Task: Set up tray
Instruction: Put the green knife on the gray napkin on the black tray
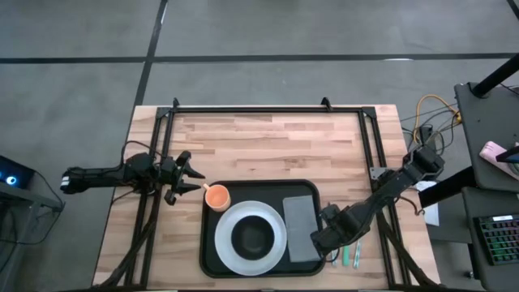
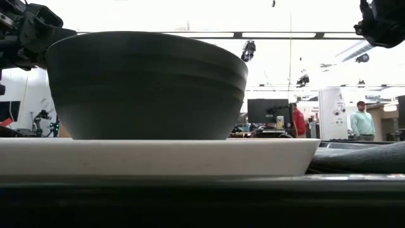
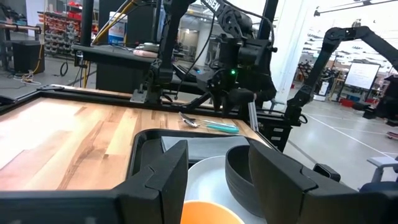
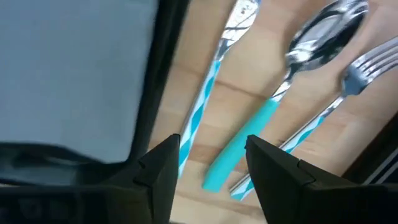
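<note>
the right gripper, its fingers spread and empty, hung just above the teal-handled spoon lying beside the tray.

Grey concrete floor showing dark seam lines. Ceiling lights glaring bright. Two people standing far back near monitor. Keyboard sitting beside counter.

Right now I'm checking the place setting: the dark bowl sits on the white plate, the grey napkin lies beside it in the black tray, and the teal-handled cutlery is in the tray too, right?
Not quite: the teal-handled cutlery lies on the wooden table, outside the black tray, as the high view shows. The rest holds.
</note>
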Tool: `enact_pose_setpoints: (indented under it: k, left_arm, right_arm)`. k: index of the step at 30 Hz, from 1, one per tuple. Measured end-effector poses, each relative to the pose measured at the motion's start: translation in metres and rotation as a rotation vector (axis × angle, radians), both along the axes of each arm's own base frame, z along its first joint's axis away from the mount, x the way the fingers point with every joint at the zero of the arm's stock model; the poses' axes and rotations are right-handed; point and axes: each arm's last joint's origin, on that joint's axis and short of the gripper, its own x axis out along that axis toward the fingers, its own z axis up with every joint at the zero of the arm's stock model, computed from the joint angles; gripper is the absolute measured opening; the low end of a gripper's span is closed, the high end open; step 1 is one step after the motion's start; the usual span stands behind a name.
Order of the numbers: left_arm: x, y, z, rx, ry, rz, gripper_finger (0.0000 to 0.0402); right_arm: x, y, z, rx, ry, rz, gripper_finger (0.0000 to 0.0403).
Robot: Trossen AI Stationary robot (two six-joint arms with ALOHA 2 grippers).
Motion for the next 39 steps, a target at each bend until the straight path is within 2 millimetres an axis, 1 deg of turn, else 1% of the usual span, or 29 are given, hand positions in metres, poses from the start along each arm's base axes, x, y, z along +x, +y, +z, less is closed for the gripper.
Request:
enact_pose_setpoints:
  k: [5,9,12,14,17,21,30,39]
  left_arm:
    - [0.0,0.0,0.0,0.0,0.002,0.0,0.0151]
    - [0.0,0.0,0.0,0.0,0.003,0.0,0.0151]
    - [0.0,0.0,0.0,0.0,0.003,0.0,0.0151]
    - [0.0,0.0,0.0,0.0,0.003,0.0,0.0151]
    - [0.0,0.0,0.0,0.0,0.003,0.0,0.0151]
    - [0.0,0.0,0.0,0.0,0.003,0.0,0.0151]
    - [0.0,0.0,0.0,0.0,0.003,0.0,0.0151]
    - [0.0,0.0,0.0,0.0,0.004,0.0,0.0151]
  right_arm:
    - [-0.021,-0.006,-0.001,-0.032,-0.009,-0.063,0.0206]
    - [-0.044,-0.007,0.001,-0.023,-0.095,-0.174,0.0227]
    - [-0.057,-0.008,-0.004,-0.002,-0.113,-0.243,0.0239]
    - [-0.063,-0.007,-0.008,0.0,-0.107,-0.267,0.0245]
    - [-0.063,-0.005,-0.012,0.0,-0.1,-0.262,0.0252]
    - [-0.054,0.001,-0.014,-0.021,-0.151,-0.247,0.0256]
    - [-0.045,0.012,-0.027,-0.044,-0.08,-0.245,0.0245]
    - [-0.045,0.012,-0.024,-0.032,-0.094,-0.256,0.0238]
